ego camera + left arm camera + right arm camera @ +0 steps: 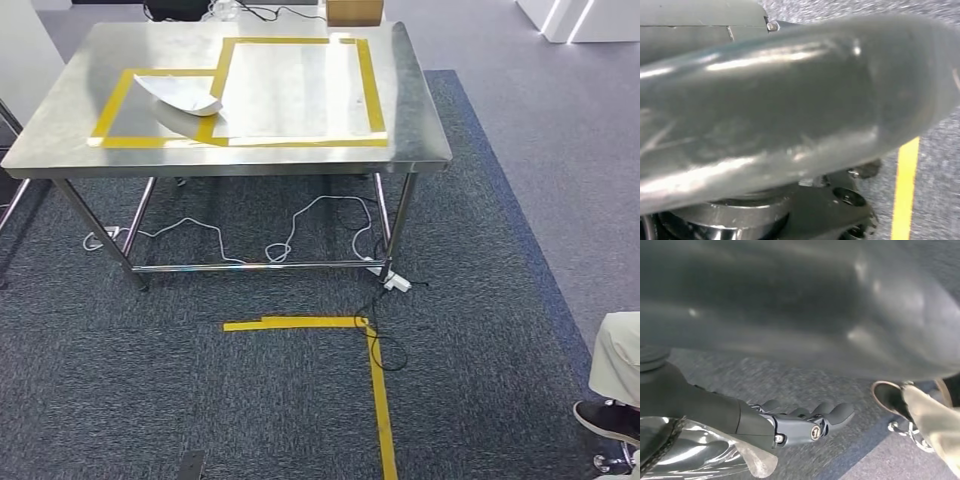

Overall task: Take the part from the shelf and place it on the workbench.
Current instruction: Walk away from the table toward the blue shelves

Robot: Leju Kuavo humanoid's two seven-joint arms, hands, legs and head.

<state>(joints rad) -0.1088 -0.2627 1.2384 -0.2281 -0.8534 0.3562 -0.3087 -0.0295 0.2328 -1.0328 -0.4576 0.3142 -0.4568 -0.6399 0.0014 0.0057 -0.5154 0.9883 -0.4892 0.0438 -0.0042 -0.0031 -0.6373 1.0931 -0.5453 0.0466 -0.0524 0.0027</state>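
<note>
A shiny steel tabletop [407, 110] stands ahead on dark grey carpet [226, 400]. Yellow tape [370, 85] marks boxes on it. A curved white part [181, 95] lies on the tabletop inside the left tape box, with one edge lifted up.

The right hand [806, 422] hangs over the carpet. Its dark fingers [836, 412] are spread out straight and hold nothing.

The left hand is hidden, so I cannot tell how its fingers are.

A person's dark shoe [604, 420] is at the right.
</note>
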